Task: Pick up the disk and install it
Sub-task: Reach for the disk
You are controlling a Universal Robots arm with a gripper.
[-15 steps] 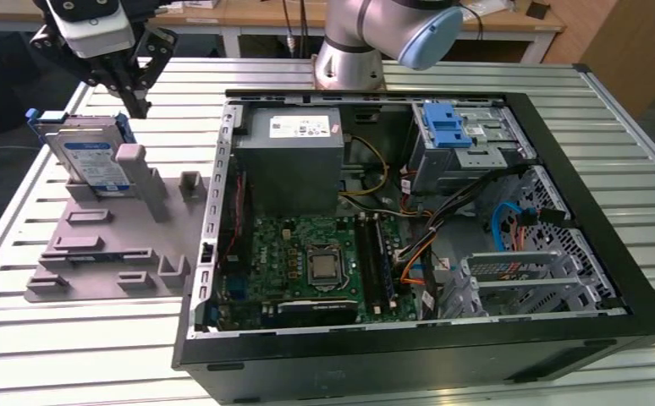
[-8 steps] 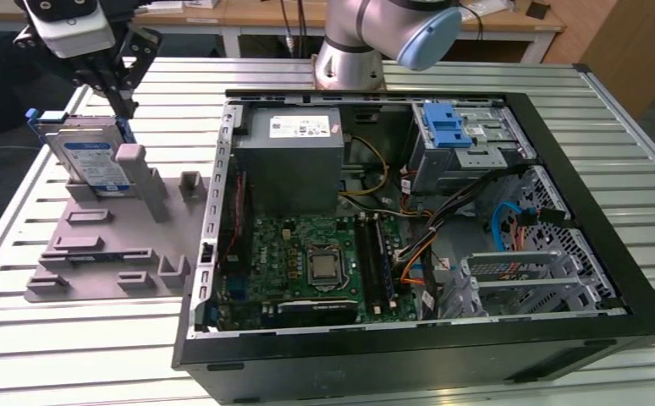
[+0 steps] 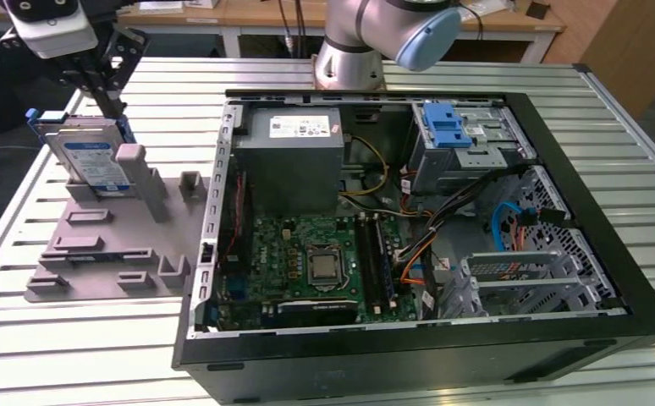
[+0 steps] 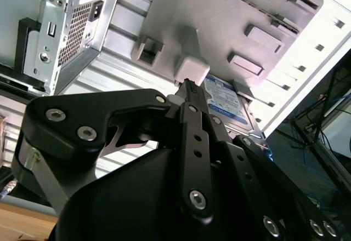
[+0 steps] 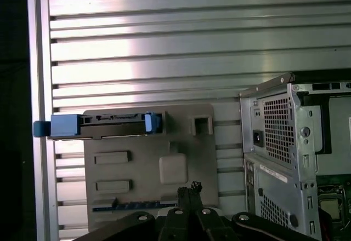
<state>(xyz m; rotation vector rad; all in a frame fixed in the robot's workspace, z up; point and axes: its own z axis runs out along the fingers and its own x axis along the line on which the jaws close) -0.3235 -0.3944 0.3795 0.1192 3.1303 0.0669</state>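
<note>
My claw has its fingers pinched together on nothing. It hangs just above the disk, which stands on edge in the grey holder beneath me. A grey post rises right against the disk, nearest my fingertips. The open computer case lies well aside. In the second wrist view my own linkage hides much of the disk.

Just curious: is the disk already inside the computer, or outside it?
Outside. The disk stands on edge in the grey holder, beside the open computer case.
</note>
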